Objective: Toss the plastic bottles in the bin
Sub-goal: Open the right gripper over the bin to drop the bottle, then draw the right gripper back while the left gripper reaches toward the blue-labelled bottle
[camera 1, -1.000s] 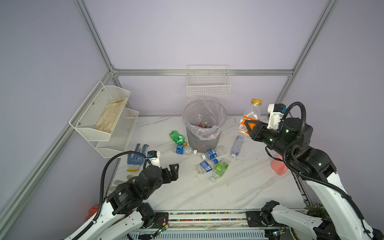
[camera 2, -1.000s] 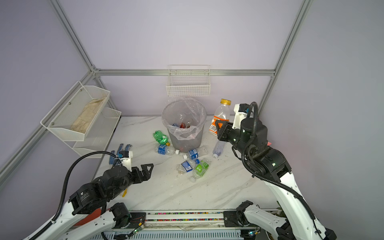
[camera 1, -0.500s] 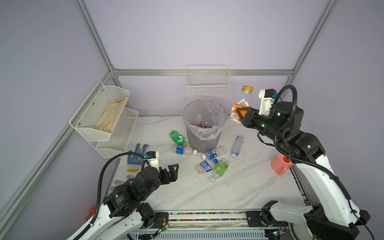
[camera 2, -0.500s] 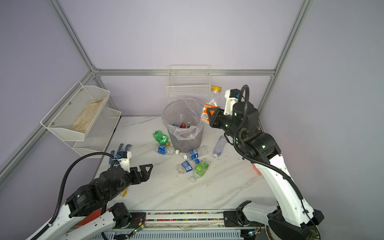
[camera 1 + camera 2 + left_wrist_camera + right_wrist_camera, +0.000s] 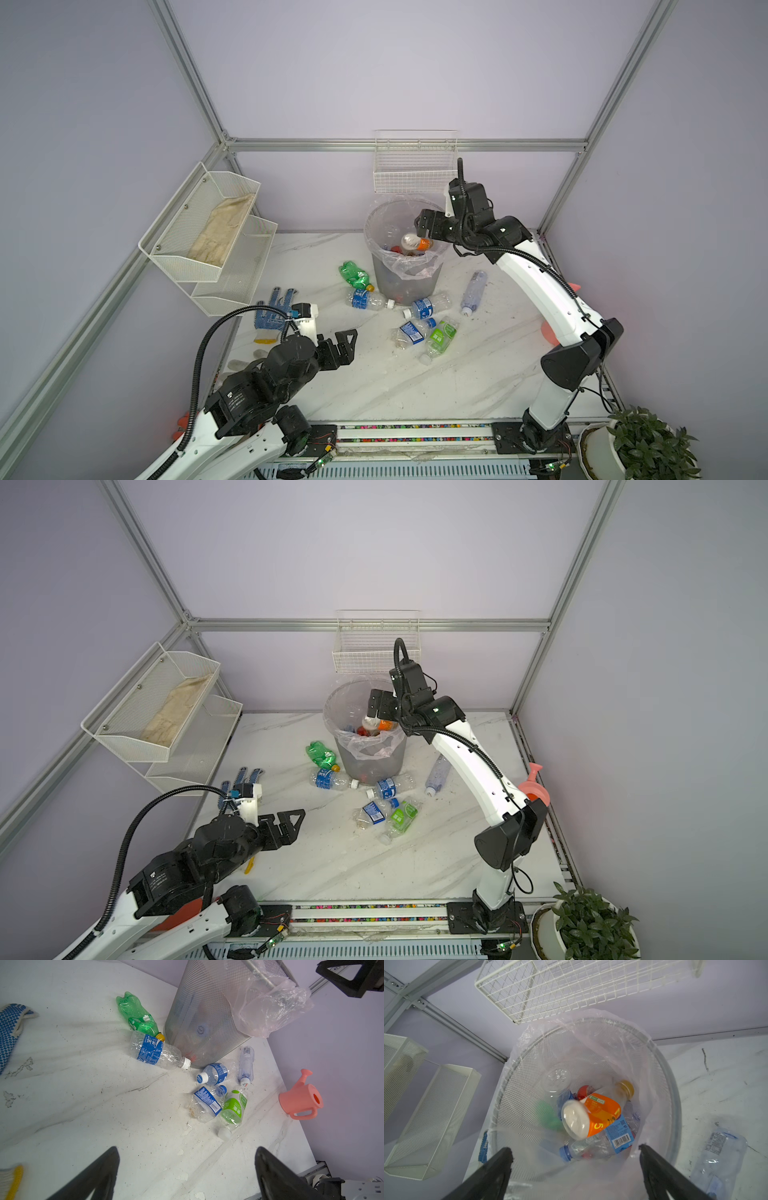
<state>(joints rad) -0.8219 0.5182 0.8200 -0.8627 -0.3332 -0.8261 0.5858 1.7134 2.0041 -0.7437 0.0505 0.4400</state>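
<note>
My spread right fingers (image 5: 660, 1176) hover over the round grey mesh bin (image 5: 674, 1091), orange-labelled clear bottle (image 5: 600, 1113) inside. I'd rise straight, avoiding its liner (image 5: 643, 1057).

Wide bare table (image 5: 415, 386) at near centre, bottles (image 5: 411, 332) crowd the near side of the bin (image 5: 409, 284), wire basket (image 5: 415, 166) hangs close above its far rim, right gripper (image 5: 574, 1148) over its mouth, gloves (image 5: 272, 311) at left

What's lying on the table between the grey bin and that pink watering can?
A clear plastic bottle lying on its side, between the bin and the pink watering can; the left wrist view shows it clearly.
</note>
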